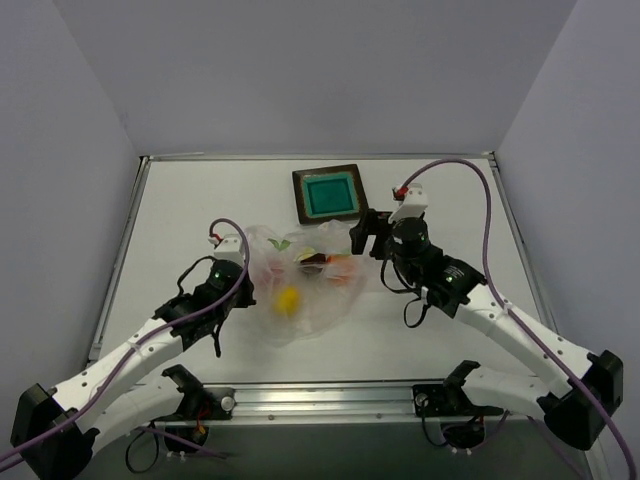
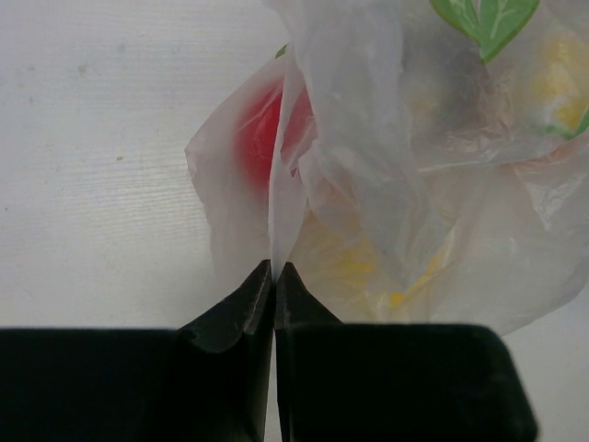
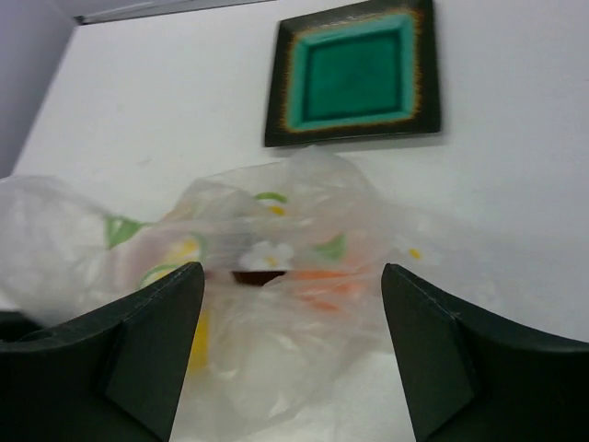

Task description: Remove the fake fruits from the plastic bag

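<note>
Thin, crinkly, translucent plastic bag [image 1: 300, 290] is being shown crumpled mid-table, green leaf prints on film. Glossy round fake fruits are being kept inside: yellow fruit [image 1: 288, 298], orange fruit [image 1: 342, 265], maroon fruit [image 1: 315, 259], red fruit [image 2: 260, 129] blurred by film. Fold at bag's left edge is being pinched between clenched tips of left gripper [image 2: 274, 273]. Right gripper [image 3: 290, 281] is being closed, still mostly open, nothing grasped, bag just ahead of black wedge fingers [image 3: 156, 341]. Square teal tray [image 1: 328, 193], dark rim, is being shown beyond bag.

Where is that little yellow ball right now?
In the top view, the yellow fruit sits inside the plastic bag, toward its near-left part, just right of the left gripper pinching the bag's edge.
</note>
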Action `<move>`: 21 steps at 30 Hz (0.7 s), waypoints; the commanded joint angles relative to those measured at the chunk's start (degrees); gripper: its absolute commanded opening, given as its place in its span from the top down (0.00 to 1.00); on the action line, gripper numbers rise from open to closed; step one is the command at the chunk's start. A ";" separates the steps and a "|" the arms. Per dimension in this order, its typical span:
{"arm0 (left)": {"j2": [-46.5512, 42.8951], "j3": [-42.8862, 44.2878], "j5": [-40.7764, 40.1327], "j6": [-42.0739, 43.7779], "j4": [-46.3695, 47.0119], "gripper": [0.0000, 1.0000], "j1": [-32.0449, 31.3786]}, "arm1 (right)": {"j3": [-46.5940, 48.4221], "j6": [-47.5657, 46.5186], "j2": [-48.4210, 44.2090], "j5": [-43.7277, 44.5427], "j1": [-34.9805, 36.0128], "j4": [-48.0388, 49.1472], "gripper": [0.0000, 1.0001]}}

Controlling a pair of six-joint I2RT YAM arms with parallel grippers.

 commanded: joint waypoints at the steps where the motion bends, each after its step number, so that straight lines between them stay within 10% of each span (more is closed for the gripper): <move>1: -1.15 4.65 0.71 -0.01 1.48 0.98 0.74 | 0.88 1.61 -2.32 1.52 5.96 -6.70 0.29; 2: -1.33 4.74 0.63 0.08 1.31 0.98 0.65 | 0.96 1.79 -2.59 1.43 7.45 -6.70 0.60; 5: -2.12 5.18 -0.25 -0.19 0.52 0.98 0.74 | 1.93 1.88 0.03 -1.55 13.17 -4.52 0.96; 21: -2.38 6.94 -2.01 -0.27 -6.95 0.98 0.74 | 15.11 -4.09 32.10 -3.22 8.88 10.35 1.00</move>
